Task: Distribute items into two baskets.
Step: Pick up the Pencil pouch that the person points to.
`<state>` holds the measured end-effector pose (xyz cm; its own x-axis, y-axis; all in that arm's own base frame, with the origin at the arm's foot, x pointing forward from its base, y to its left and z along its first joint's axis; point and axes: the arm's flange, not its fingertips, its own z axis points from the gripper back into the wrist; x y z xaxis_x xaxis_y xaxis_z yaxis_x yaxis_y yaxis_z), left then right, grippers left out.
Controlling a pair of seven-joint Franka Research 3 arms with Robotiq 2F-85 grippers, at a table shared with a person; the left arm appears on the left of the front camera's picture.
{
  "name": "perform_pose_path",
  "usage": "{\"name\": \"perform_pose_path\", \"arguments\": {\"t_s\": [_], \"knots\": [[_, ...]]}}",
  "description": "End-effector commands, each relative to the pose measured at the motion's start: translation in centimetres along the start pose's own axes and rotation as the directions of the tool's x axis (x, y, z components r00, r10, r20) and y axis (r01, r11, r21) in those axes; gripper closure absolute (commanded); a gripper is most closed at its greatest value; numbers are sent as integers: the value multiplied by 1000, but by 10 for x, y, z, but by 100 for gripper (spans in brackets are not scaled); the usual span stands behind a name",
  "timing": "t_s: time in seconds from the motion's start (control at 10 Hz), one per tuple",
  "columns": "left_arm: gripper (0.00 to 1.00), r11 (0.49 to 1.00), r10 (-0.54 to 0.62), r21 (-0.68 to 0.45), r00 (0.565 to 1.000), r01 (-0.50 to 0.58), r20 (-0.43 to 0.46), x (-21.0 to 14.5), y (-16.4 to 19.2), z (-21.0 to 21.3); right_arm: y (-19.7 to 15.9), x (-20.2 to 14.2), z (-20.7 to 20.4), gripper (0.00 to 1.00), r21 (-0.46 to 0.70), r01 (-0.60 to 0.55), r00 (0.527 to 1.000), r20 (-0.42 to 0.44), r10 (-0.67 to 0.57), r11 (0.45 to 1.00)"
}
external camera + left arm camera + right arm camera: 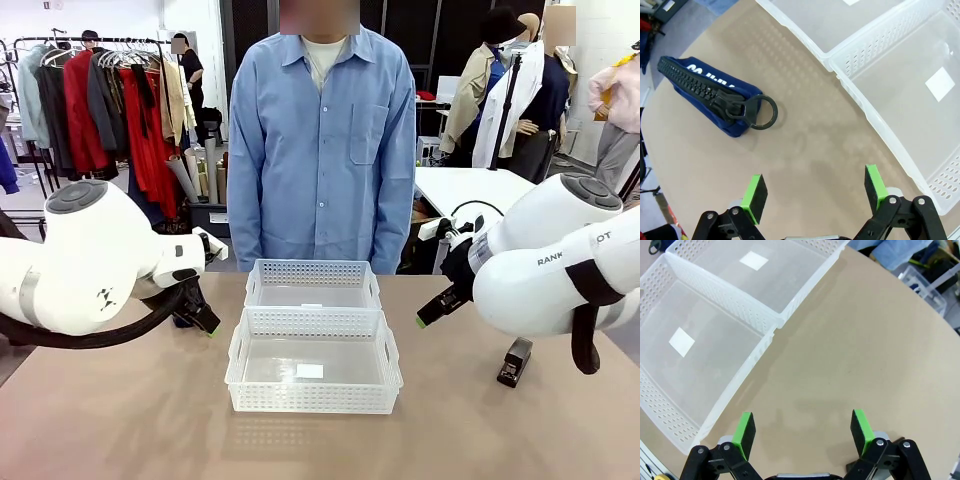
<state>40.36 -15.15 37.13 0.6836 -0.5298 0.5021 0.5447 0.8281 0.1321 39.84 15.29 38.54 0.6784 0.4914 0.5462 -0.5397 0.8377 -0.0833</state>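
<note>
While both claws hang over the matte tan table [120, 430] with nothing in them, the left gripper [815, 189] has its green-padded jaws spread wide, and the right gripper [802, 426] stands just as wide; mid-table, rims touching, sit the near basket [313, 398] and the far basket [313, 271], rigid white plastic, rectangular, lattice-sided, each with a white label on its smooth base; the navy pouch [710, 95], soft fabric with a chunky black zip and ring pull, lies beside them, apart, ahead of the left gripper; the small black stapler [516, 362] rests on the table's right side, well apart from the baskets.
</note>
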Motion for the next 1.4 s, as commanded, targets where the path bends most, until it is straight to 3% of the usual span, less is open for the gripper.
{"name": "perform_pose_path", "arguments": {"t_s": [0.0,0.4,0.8,1.0,1.1,1.3], "knots": [[0,1000,1,-12,1000,-1,13,4,3,12,-4,2,7,0,-12,13,1000,16,-12,1000],[0,999,33,-32,999,-32,38,8,14,32,-18,8,22,0,9,25,1000,16,-25,1000],[0,999,53,-8,997,-53,51,22,63,99,-66,15,68,0,59,71,996,47,-73,996],[0,994,29,-105,999,-26,29,8,99,139,-104,7,99,0,114,76,995,52,-83,991],[0,978,-19,-209,999,27,40,-2,116,156,-124,-1,114,0,164,88,992,72,-101,982],[0,956,-72,-276,993,97,97,-19,145,185,-170,-23,140,0,278,120,982,111,-156,953]]}}
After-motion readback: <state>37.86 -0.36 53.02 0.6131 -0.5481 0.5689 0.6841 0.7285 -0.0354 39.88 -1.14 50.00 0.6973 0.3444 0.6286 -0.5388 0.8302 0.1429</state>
